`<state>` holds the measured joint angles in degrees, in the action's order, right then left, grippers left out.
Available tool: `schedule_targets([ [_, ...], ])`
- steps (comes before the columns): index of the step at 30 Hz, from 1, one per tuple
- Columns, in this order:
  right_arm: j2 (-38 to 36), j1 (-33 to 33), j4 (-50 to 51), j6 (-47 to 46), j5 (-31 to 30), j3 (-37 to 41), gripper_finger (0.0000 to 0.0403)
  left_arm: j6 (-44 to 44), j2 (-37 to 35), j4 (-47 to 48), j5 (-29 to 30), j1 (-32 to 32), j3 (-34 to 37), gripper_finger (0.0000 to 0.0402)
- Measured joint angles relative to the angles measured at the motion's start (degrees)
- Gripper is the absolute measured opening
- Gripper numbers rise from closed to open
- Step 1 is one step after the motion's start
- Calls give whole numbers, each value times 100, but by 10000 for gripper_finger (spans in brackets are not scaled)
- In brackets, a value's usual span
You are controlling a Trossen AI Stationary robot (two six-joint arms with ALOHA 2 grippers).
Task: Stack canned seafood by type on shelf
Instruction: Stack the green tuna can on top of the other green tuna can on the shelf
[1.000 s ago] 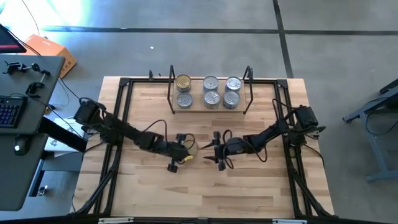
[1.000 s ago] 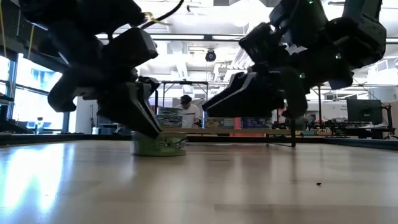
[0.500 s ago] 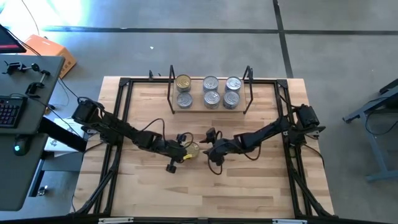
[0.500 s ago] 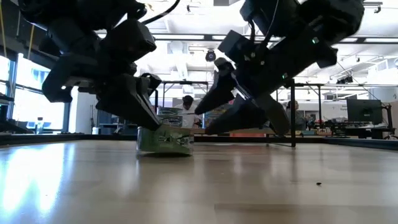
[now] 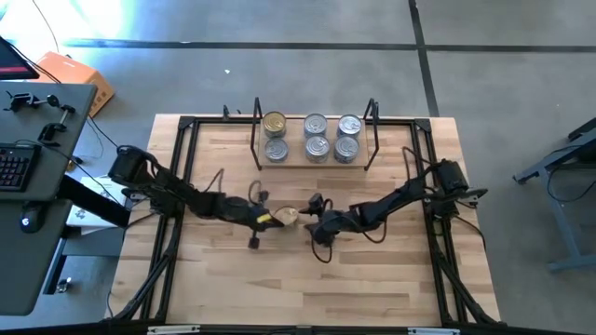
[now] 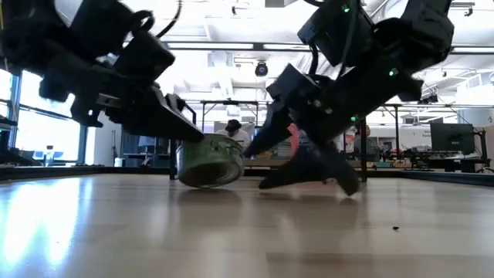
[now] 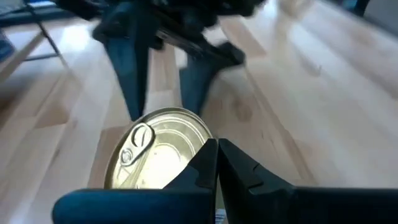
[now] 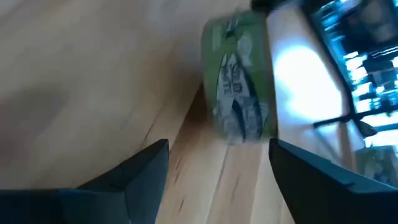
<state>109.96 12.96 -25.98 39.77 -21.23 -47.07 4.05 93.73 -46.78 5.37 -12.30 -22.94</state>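
Beyond the light-wood table lies grey concrete floor, with a bright workshop showing behind in the low view. At the middle of the table a gold-lidded can is tipped up off the wood, its green label leaning toward the right, only its lower edge near the surface. The left claw sits just left of it with its fingers pressed fully together; they touch the can at its rim and lid rather than wrapping its body, so whether that counts as a real hold cannot be told. The right claw stands just right of the can, fingers spread wide and empty, the can lying ahead of the gap between them.

The risk, as a judgement: a pinch on a thin rim may slip, and the tilted can could drop, roll across the wood, or get knocked by the right claw closing in. On the shelf at the far side six cans already sit in three columns, well apart from this
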Motion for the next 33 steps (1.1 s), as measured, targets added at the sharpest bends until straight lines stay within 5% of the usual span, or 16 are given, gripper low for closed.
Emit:
schedule_targets([
  [8,568,-101,-1849,43,-124,-7,268,-297,-4,-1721,-234,189,1004,0],
  [18,583,-716,-2086,127,1105,-24,267,-290,-7,-2099,-232,306,1289,0],
  [27,1086,-960,-1987,161,1585,-662,264,-194,-11,-2291,-234,412,1287,0],
  [33,1200,-947,-1905,-536,1425,-802,204,-204,-12,-2354,81,409,1285,0],
])
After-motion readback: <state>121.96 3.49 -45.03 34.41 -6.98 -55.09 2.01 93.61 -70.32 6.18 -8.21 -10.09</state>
